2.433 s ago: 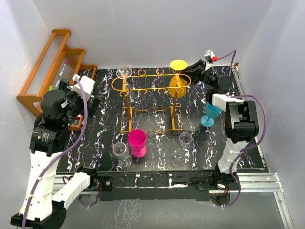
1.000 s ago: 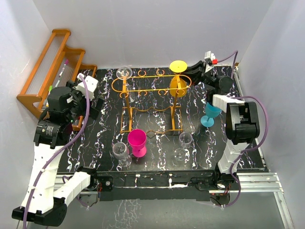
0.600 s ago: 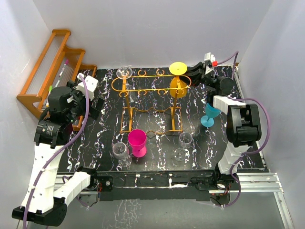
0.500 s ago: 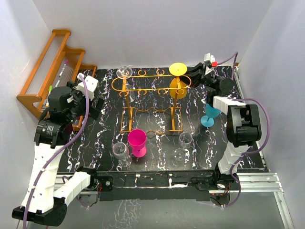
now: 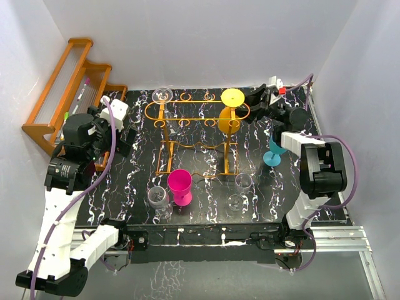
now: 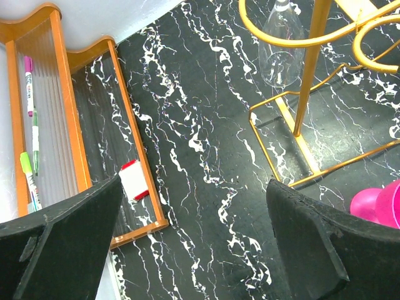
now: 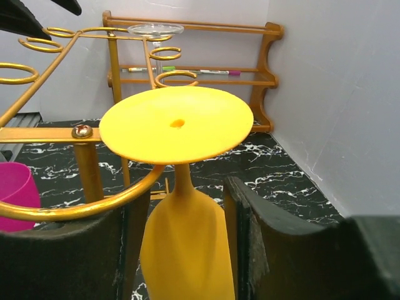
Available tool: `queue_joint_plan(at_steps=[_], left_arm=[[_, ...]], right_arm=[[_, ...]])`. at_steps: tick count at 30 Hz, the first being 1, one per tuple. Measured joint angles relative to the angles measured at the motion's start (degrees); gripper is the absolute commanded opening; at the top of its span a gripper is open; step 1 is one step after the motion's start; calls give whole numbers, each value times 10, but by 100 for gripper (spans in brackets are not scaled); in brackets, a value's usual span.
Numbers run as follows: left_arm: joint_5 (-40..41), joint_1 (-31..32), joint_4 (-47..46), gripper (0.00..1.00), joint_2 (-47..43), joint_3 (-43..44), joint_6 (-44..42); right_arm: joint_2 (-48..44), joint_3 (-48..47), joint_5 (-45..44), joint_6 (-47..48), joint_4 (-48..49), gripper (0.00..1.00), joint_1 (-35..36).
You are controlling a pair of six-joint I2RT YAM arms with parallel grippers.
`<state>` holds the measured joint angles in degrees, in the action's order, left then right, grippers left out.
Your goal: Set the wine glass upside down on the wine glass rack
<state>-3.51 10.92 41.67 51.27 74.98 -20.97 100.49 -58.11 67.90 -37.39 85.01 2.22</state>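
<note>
Letting go of one yellow wine glass (image 7: 177, 125), bowl down, between the right fingers (image 7: 240, 250), foot just above them on one ring of the wine glass rack (image 7: 37, 134); left fingers (image 6: 306, 237) spread, empty.

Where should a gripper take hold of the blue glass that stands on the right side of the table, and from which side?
Probably by the thin stem of the blue glass, between bowl and foot. The glass stands upright, and its bowl flares out, likely too wide to pinch well. Come in level from the middle of the table, where the surface beside the glass is bare.
</note>
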Motion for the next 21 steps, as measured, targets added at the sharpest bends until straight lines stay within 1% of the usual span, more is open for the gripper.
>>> queue_joint_plan(at_steps=[3,4,5,6,10,16,18,19,20,21], left_arm=[[0,0,0,97,-2,0,2],[0,0,0,97,-4,0,2],[-1,0,0,97,-5,0,2],[-1,0,0,97,-7,0,2],[-2,0,2,97,-16,0,3],[3,0,14,97,-25,0,5],[10,0,30,97,-21,5,9],[14,0,46,97,-14,14,11],[17,0,64,97,-5,27,14],[18,0,78,97,3,40,16]], right_arm=[[-7,8,0,0,0,53,-2],[-8,11,-1,1,0,81,-4],[-10,14,-2,1,0,96,-6],[-12,18,-2,-2,0,98,-7],[-20,28,-3,7,0,98,-25],[-59,51,-10,23,0,98,-93],[-94,72,-25,63,-9,99,-115],[-119,82,-40,95,-34,99,-123],[-152,88,-63,140,-81,99,-128],[-192,87,-96,194,-150,98,-127]])
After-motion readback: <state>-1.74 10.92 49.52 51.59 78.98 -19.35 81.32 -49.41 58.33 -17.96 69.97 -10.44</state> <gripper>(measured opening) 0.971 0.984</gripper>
